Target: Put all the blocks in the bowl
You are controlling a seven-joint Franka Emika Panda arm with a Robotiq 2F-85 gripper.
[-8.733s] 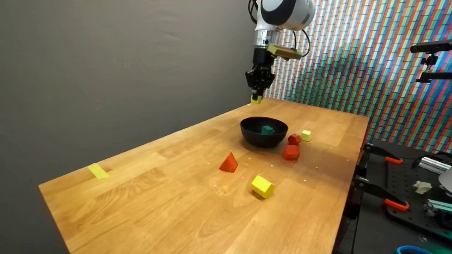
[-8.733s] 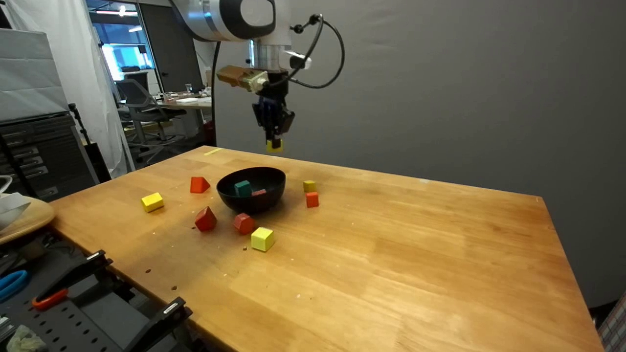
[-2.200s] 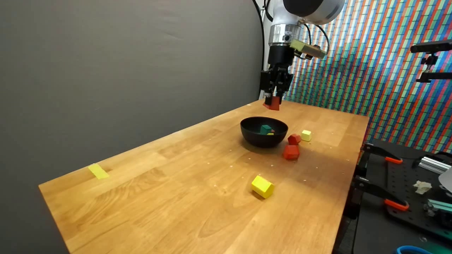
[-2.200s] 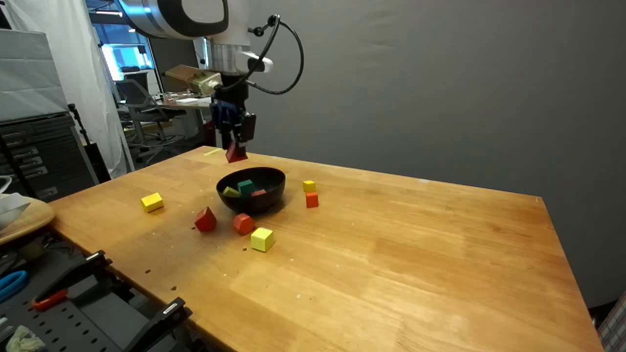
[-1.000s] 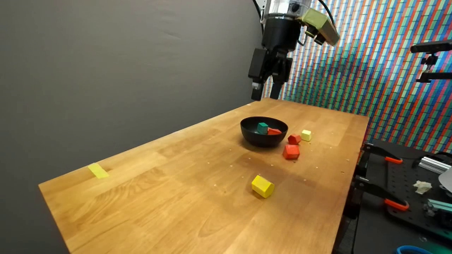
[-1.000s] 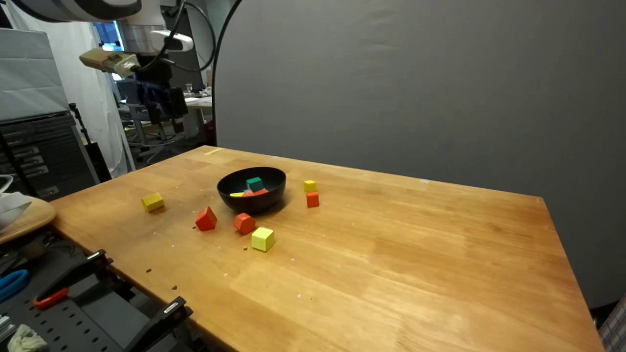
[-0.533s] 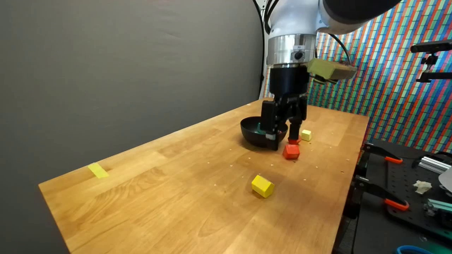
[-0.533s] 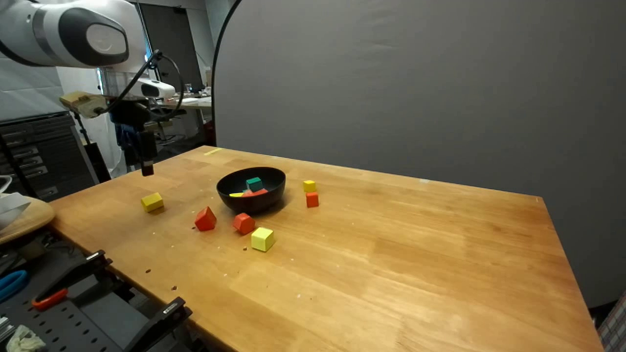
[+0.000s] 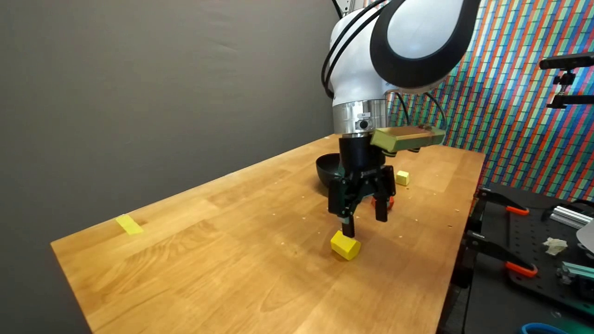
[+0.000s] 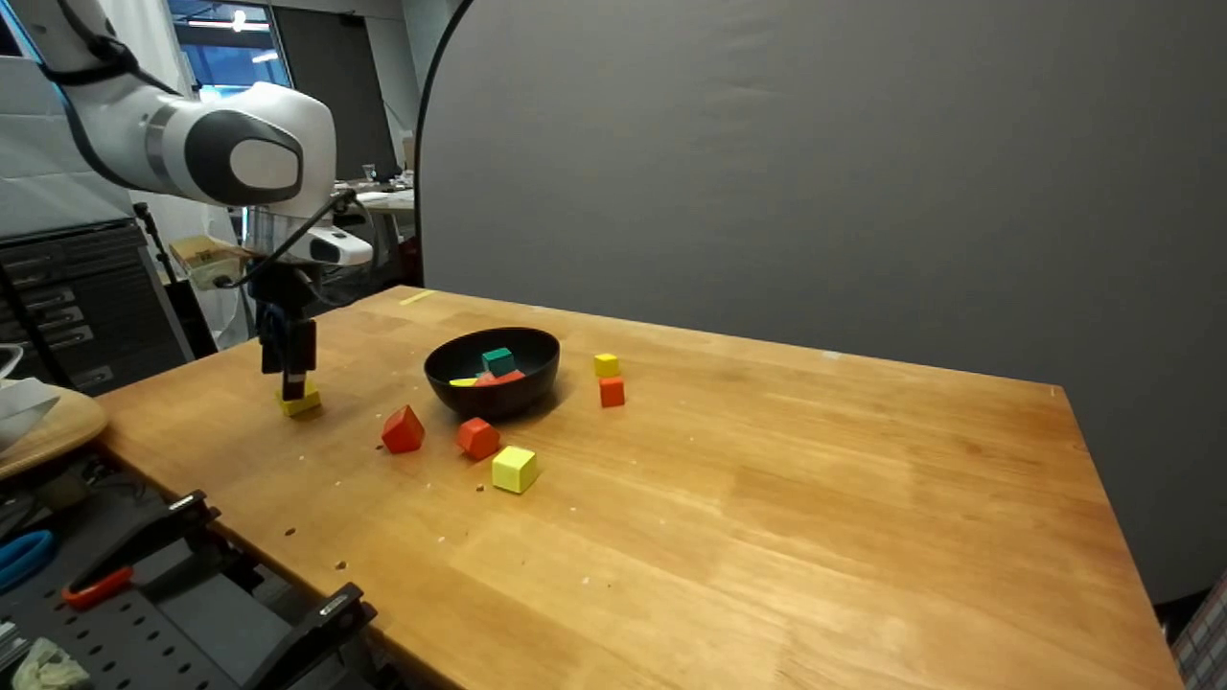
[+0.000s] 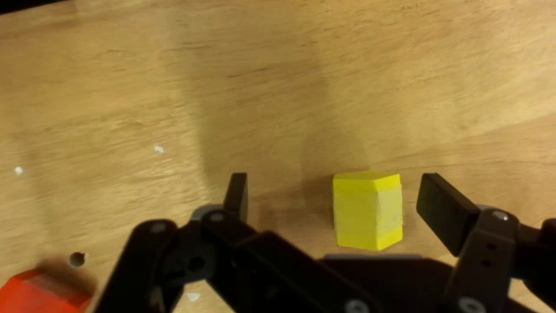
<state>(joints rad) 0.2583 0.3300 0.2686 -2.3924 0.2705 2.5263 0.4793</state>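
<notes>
Wrist view: found the jaws apart, gripping nothing, with the yellow block (image 11: 367, 211) on the desk (image 11: 260, 65) between them, closer to one finger (image 11: 447, 211). Saw a fingertip (image 9: 348, 228) overlapping the block in an exterior view; could not tell touching from merely in front. Judged uneven closing the main danger: liable to shove or twist the block, or slip on slanted faces. Feared also a fingertip landing on top, from a crooked descent. Noted the bowl (image 10: 489, 402) well apart, holding a green block (image 10: 498, 361), red pieces (image 10: 510, 377) and a yellow piece (image 10: 463, 381); beside the way there, a loose red block (image 10: 403, 429), open to a knock from too low a carry.
</notes>
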